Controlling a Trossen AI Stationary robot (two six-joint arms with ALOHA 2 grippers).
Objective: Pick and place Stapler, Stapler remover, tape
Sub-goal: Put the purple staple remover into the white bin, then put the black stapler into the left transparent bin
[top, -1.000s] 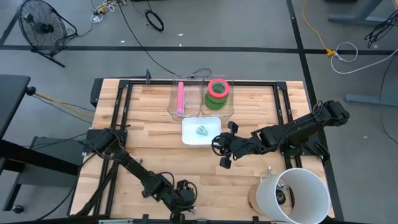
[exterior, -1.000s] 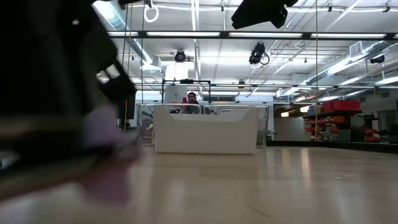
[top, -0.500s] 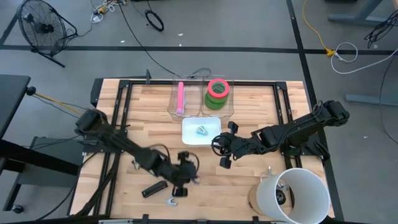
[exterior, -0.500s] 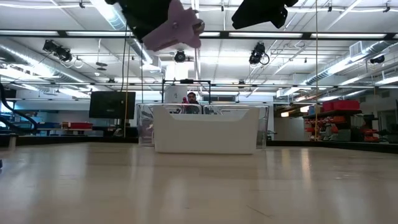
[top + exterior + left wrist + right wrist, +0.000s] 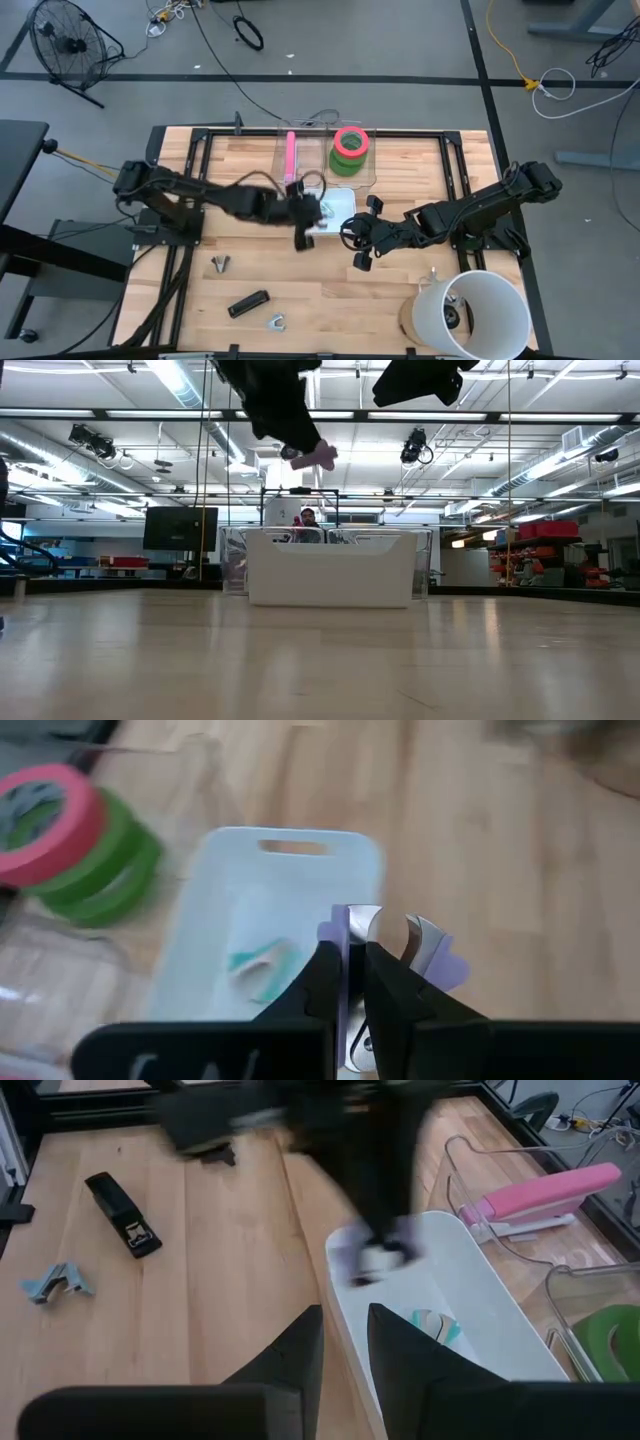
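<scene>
The left gripper [image 5: 305, 212] hangs in the air over the near left edge of the white tray [image 5: 340, 200], its dark fingers [image 5: 325, 982] pinched on a lilac staple remover [image 5: 400, 945] — pale plastic wings with curved, shiny metal claws between them. The tray is a smooth, white, rounded-rectangle tub with a slot handle in one end wall; a teal staple remover [image 5: 327, 209] lies inside it.

Behind the tray, toward the far edge of the butcher-block table [image 5: 250, 262], stand two clear plastic bins [image 5: 300, 160] side by side. The left one holds a long pink stapler [image 5: 291, 157]; the right one holds the tape [image 5: 349, 148], flat rings stacked with a pink-red roll on top of green.

The right gripper [image 5: 358, 238] hovers just beside the tray's near right corner, its fingers [image 5: 296, 1348] narrowly apart and holding nothing.

Toward the near left part of the table, well apart from the tray, lie a black stapler [image 5: 248, 303], a blocky matte bar; a grey-blue staple remover [image 5: 275, 322] near the front edge; and a dark staple remover [image 5: 220, 264]. A white cylindrical bucket [image 5: 482, 315] stands at the near right corner. The bare planks between those loose pieces and the tray are open.
</scene>
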